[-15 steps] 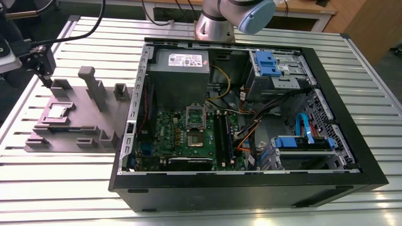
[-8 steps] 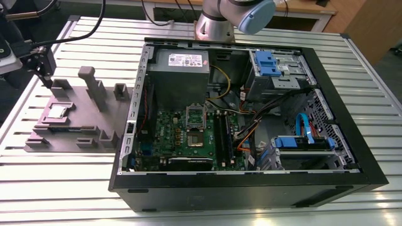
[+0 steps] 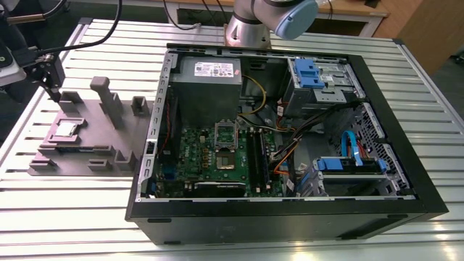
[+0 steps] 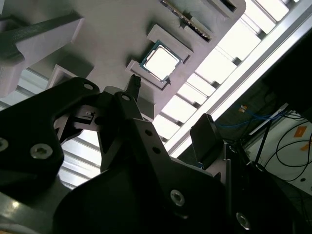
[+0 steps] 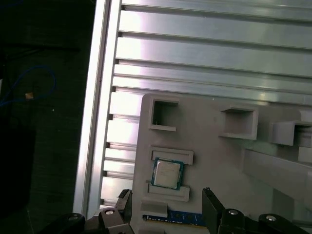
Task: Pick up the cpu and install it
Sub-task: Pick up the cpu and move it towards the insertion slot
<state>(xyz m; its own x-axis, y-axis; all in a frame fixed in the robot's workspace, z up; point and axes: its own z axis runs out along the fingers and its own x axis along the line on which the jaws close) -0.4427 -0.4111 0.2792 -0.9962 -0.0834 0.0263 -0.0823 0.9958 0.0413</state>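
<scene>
The cpu (image 3: 67,129), a small square chip with a shiny metal top, lies flat in a recess of the grey holder block (image 3: 108,136) at the exterior view's left. It also shows in both wrist views (image 5: 167,173) (image 4: 161,62). My gripper (image 3: 49,84) hangs above the block's far left corner, apart from the chip. Its black fingers (image 5: 212,207) stand spread wide, so the gripper (image 5: 168,207) (image 4: 169,105) is open and holds nothing. The green motherboard (image 3: 210,157) lies inside the open computer case, with the silver socket frame (image 3: 226,142) raised over the socket.
The black computer case (image 3: 290,217) takes up the middle and right of the ribbed aluminium table (image 3: 73,201). Inside are a grey power supply (image 3: 208,76), blue drive brackets (image 3: 308,73) and loose cables. Upright posts (image 3: 105,98) rise from the holder block. A memory stick (image 5: 173,217) lies beside the chip.
</scene>
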